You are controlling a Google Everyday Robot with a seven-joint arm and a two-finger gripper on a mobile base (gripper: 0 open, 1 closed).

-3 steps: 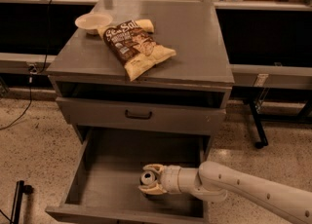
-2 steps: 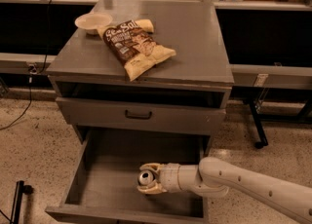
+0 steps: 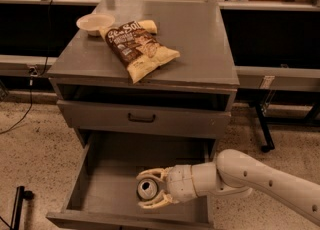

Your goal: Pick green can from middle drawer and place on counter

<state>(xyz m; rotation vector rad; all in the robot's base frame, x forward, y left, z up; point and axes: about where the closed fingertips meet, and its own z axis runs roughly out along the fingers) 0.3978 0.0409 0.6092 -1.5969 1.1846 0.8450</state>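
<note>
Gripper (image 3: 143,189) clamped on green can (image 3: 147,189) above middle drawer (image 3: 107,184); chip bag (image 3: 140,46) & bowl (image 3: 95,23) on counter (image 3: 200,39).

High front view down onto counter (image 3: 200,39); end effector (image 3: 145,190) bottom centre.

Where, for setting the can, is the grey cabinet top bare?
The grey metal counter is bare on its right half, from the brown chip bag to the rim. Its far left is crowded: pale round bowl beside bag. The gripper is above the grey drawer, at the shiny green can.
</note>
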